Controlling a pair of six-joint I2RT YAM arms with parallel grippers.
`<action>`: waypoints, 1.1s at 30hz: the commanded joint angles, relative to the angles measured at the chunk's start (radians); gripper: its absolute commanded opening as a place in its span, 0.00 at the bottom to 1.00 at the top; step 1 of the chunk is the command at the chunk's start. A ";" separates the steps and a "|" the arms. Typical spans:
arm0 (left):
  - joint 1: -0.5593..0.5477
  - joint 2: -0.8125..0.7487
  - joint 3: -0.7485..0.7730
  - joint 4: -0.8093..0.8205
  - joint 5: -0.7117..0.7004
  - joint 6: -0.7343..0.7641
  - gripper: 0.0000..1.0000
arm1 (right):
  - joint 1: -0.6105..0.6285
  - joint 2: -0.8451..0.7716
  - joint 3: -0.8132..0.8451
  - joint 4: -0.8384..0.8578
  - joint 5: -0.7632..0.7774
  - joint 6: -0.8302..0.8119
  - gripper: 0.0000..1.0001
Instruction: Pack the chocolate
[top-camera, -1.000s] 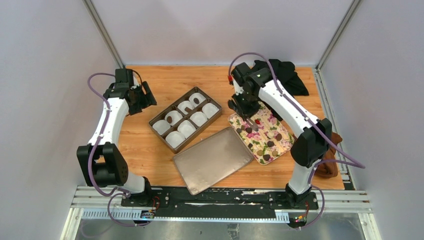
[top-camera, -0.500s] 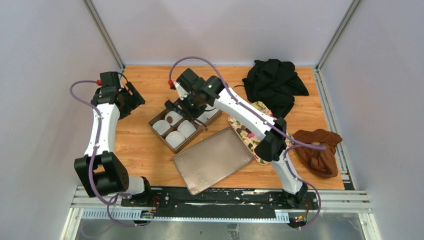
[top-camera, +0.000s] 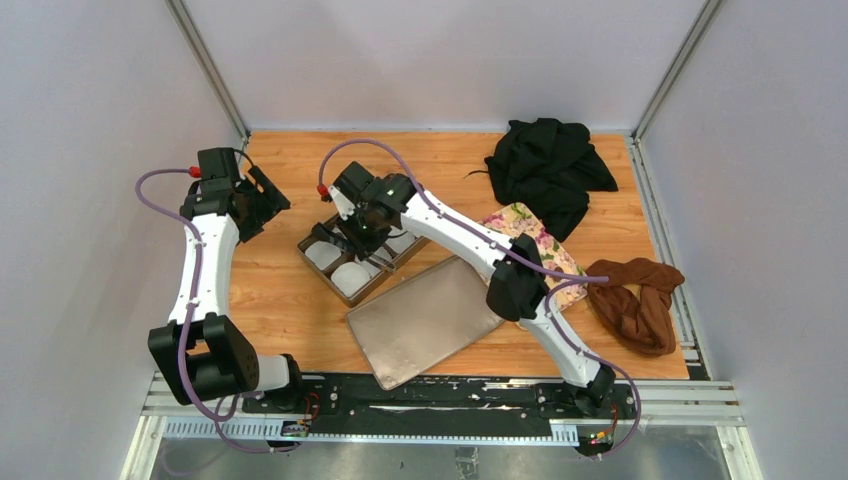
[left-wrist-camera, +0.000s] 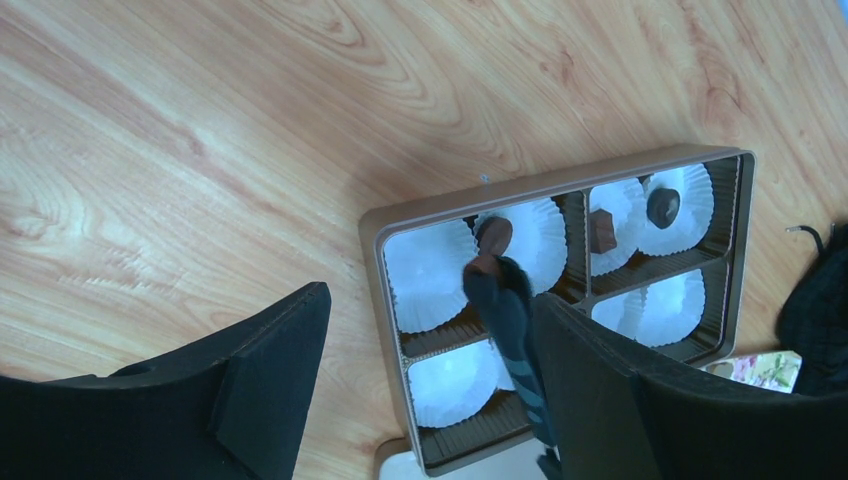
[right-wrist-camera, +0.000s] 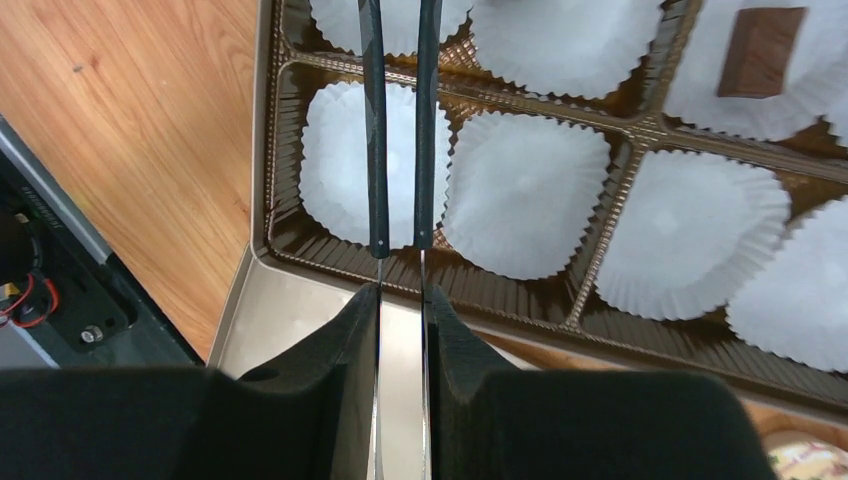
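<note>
The brown compartment box (top-camera: 305, 243) holds white paper cups. In the left wrist view, chocolate pieces lie in the cups: one (left-wrist-camera: 494, 234) near the middle and two (left-wrist-camera: 601, 230) (left-wrist-camera: 663, 207) at the far end. My right gripper (top-camera: 357, 228) hangs over the box, shut on dark tongs (right-wrist-camera: 400, 150). The tong tips hold a brown chocolate piece (left-wrist-camera: 484, 267) above a cup. A square piece (right-wrist-camera: 760, 50) shows in the right wrist view. My left gripper (top-camera: 262, 198) is open and empty, left of the box (left-wrist-camera: 372, 230).
The box's flat lid (top-camera: 425, 318) lies in front of the box. The flower-print tray (top-camera: 540, 245) is right of it, partly under my right arm. A black cloth (top-camera: 548, 165) lies at the back right and a rust-brown cloth (top-camera: 635, 300) at the right edge.
My right arm has swung left from the flower-print tray to over the box, carrying the tongs. My left gripper has shifted slightly left.
</note>
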 joint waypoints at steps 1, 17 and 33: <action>0.004 -0.001 0.009 -0.002 -0.004 0.004 0.79 | 0.024 0.039 0.010 0.010 -0.016 0.003 0.02; 0.005 -0.028 0.010 -0.009 0.022 0.052 0.79 | 0.048 0.051 -0.043 0.001 0.000 0.020 0.20; 0.006 -0.040 0.012 -0.008 0.064 0.072 0.79 | 0.048 -0.035 -0.052 0.004 0.067 0.015 0.33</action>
